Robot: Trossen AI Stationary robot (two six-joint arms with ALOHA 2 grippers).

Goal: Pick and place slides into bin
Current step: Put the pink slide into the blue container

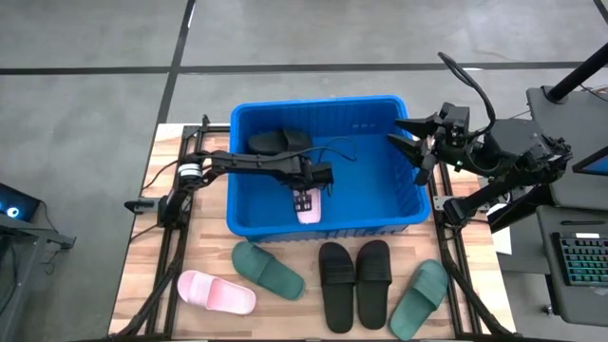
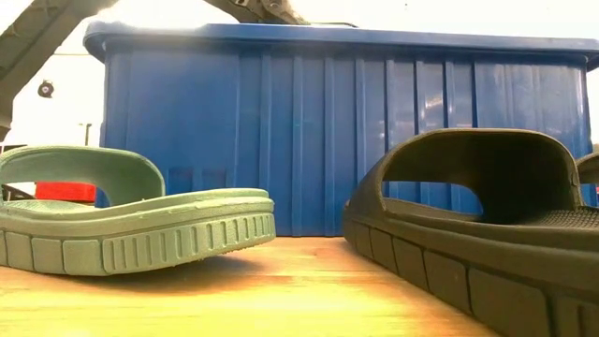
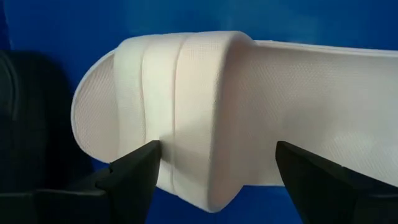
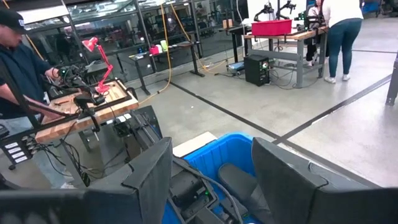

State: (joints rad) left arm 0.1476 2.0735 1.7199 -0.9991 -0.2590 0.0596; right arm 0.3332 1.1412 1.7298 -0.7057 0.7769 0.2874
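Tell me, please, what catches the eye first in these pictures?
The bright blue bin at the table's middle stands out. Inside it, the left gripper hangs over a pale pink slide, jaws open. Green, black and pink slides lie in front of the bin.

A light wooden table (image 1: 211,256) carries everything, its bare planks showing mostly across the lower half of the high view. The blue bin (image 1: 323,226) stands on it at the centre, reaching toward the upper edge of the tabletop. In a row below the bin lie five slides: a pink slide (image 1: 216,292) at lower left, a green slide (image 1: 267,270) just right of it, two black slides (image 1: 354,282) side by side at lower centre, and a second green slide (image 1: 419,298) at lower right.
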